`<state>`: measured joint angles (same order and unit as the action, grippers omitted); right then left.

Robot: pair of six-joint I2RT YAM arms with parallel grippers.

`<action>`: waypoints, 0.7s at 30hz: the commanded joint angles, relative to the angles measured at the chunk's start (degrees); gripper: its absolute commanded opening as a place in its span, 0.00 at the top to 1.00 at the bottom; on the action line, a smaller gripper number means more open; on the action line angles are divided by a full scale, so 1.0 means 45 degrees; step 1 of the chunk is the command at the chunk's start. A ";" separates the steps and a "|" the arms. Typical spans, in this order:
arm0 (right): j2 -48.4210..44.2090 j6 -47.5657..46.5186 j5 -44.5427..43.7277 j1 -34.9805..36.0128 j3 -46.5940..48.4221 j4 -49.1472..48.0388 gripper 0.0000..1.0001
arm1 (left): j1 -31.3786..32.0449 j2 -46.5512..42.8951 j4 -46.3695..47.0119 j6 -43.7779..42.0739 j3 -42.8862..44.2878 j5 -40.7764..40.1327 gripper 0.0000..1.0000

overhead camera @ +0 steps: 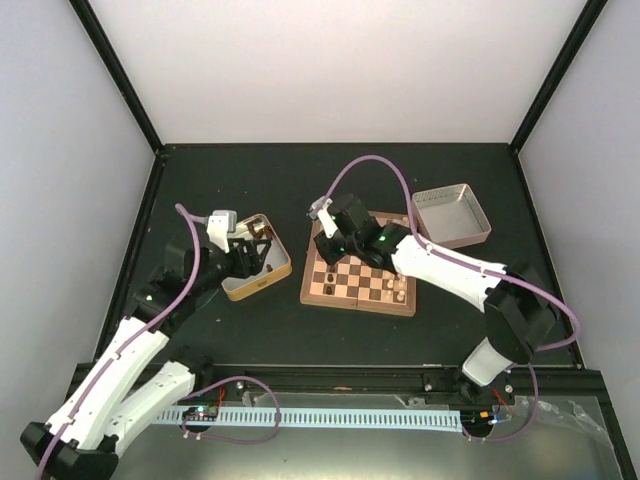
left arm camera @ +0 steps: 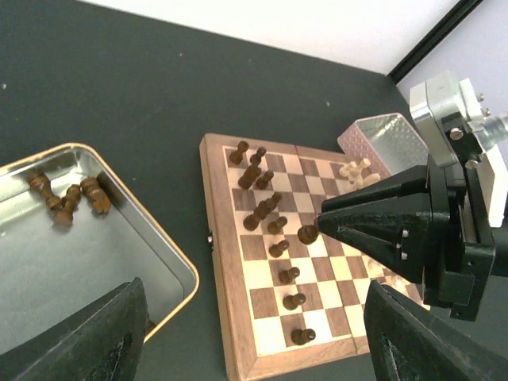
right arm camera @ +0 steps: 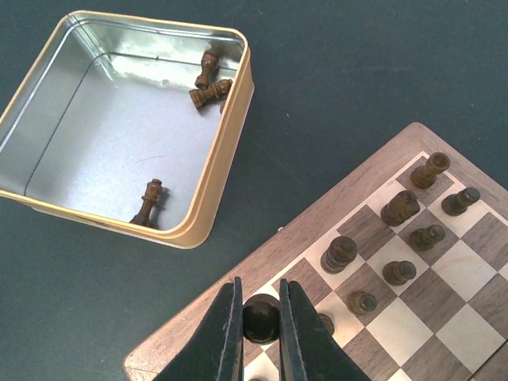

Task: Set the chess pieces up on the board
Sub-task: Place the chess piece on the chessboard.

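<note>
The board (overhead camera: pixel 355 303) lies mid-table, with several dark chess pieces (left arm camera: pixel 278 248) standing along its left side. My right gripper (right arm camera: pixel 260 333) is shut on a dark piece (right arm camera: pixel 260 317) and holds it just above a square at the board's (right arm camera: pixel 317 214) edge nearest the gold tin. In the top view it (overhead camera: pixel 328 243) hangs over the board's left edge. More dark pieces (right arm camera: pixel 208 83) lie in the gold tin (right arm camera: pixel 230 135). My left gripper (overhead camera: pixel 252 250) is open and empty over the tin (overhead camera: pixel 255 290); its fingers (left arm camera: pixel 103 333) stand wide apart.
A silver tin (overhead camera: pixel 452 215) stands at the back right of the board. Pale cream pieces (left arm camera: pixel 357 171) stand on the board's right side. My right gripper (left arm camera: pixel 317 225) with its piece (left arm camera: pixel 308 234) shows in the left wrist view, above the board (left arm camera: pixel 218 262).
</note>
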<state>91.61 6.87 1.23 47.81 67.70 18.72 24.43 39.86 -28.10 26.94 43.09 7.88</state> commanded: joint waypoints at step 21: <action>0.2139 0.1243 -0.1551 0.0546 -0.1279 -0.2697 0.99 | -0.0265 0.2623 0.0960 0.0677 0.0354 -0.1116 0.23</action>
<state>100.47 10.94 -5.34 50.13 62.26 10.04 23.97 50.46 -25.93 29.78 42.92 3.77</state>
